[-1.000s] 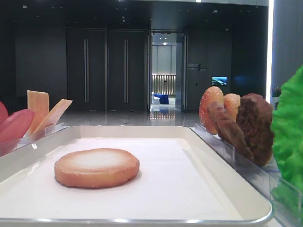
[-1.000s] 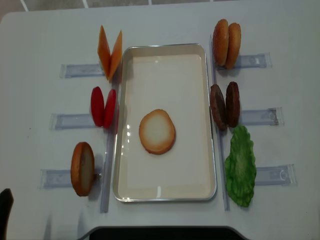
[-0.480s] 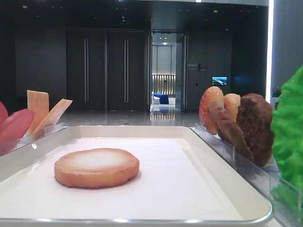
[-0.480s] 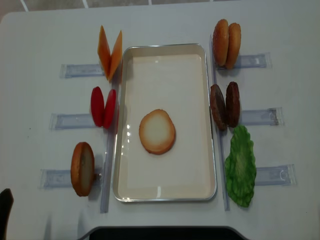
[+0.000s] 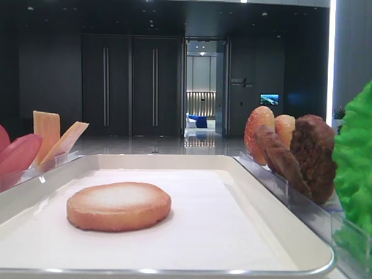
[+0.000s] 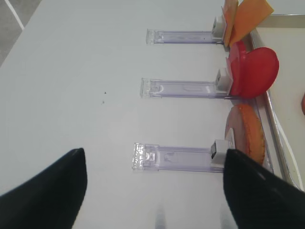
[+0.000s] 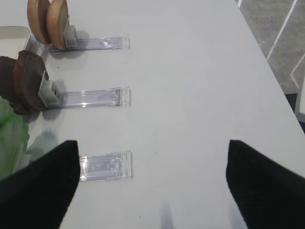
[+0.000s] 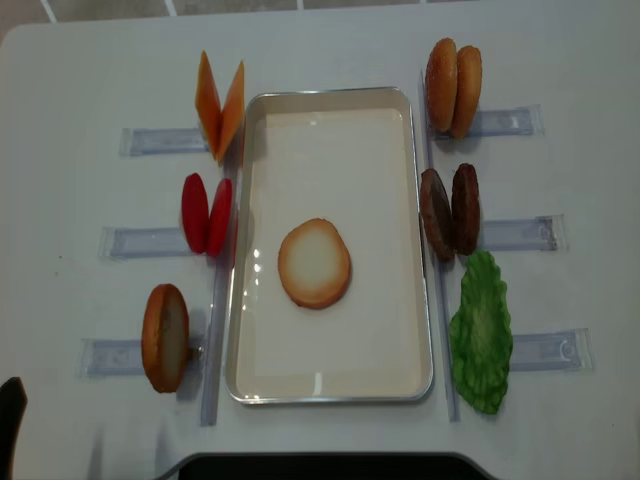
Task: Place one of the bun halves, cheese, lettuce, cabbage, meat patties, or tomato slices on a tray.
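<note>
Resting flat and pale face up, one bun half (image 8: 314, 263) lies on the liner near the middle of the tray (image 8: 330, 392), so the placement step reads as complete for this piece. Both arms are drawn back to the near edge of the table (image 8: 70, 60).

The left gripper (image 6: 155, 191) shows two dark fingers spread wide with bare table between them; it holds nothing. The right gripper (image 7: 152, 183) likewise shows its fingers well apart, with nothing between them.

Position of task items relative to the left gripper:
- A second bun half (image 6: 247, 134) stands on edge just ahead and to the inner side, at the end of a clear plastic holder (image 6: 174, 156).
- The tomato slices (image 6: 252, 71) stand further ahead on the same side.
- The cheese (image 6: 245, 16) stands furthest ahead.

Relative to the right gripper:
- The lettuce (image 7: 12, 133) sits just ahead on the inner side.
- The meat patties (image 7: 26, 81) stand beyond it.
- Two more bun halves (image 7: 47, 21) stand furthest.

If another item is to follow, the next move calls for a reach forward and inward to an upright piece, with the fingers closing across its thin faces.

Obstructions: the holders lie directly ahead of each gripper, and the raised tray rim must be cleared on any carry. Neighbouring slices stand touching or nearly so, so picking one risks disturbing its pair.
</note>
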`<control>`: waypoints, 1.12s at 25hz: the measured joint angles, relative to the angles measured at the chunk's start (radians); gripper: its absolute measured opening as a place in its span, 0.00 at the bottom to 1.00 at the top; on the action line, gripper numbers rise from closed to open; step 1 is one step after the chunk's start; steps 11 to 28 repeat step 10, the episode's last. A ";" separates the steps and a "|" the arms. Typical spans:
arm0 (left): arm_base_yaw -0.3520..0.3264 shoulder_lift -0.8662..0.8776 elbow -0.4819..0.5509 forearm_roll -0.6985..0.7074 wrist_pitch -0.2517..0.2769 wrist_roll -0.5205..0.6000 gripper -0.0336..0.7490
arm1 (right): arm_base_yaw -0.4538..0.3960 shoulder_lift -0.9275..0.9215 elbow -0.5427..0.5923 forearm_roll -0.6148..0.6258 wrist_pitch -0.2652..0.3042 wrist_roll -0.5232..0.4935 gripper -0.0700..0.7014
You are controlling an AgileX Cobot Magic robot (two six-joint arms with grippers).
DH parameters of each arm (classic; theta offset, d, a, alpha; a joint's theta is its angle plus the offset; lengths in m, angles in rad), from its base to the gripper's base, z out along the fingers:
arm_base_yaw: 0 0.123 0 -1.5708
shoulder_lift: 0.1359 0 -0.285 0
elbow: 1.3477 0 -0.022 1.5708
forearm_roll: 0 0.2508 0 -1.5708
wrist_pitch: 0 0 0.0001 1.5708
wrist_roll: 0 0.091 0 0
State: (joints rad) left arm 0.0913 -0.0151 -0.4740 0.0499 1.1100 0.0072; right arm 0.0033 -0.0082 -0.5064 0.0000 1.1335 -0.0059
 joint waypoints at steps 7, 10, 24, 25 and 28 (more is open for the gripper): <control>0.000 0.000 0.000 0.000 0.000 0.000 0.93 | 0.000 0.000 0.000 0.000 0.000 0.000 0.86; 0.000 0.000 0.000 0.000 0.000 0.000 0.93 | 0.000 0.000 0.000 0.000 0.000 0.000 0.86; 0.000 0.000 0.000 0.000 0.000 0.000 0.93 | 0.000 0.000 0.000 0.000 0.000 0.000 0.86; 0.000 0.000 0.000 0.000 0.000 0.000 0.93 | 0.000 0.000 0.000 0.000 0.000 0.000 0.86; 0.000 0.000 0.000 0.000 0.000 0.000 0.93 | 0.000 0.000 0.000 0.000 0.000 0.000 0.86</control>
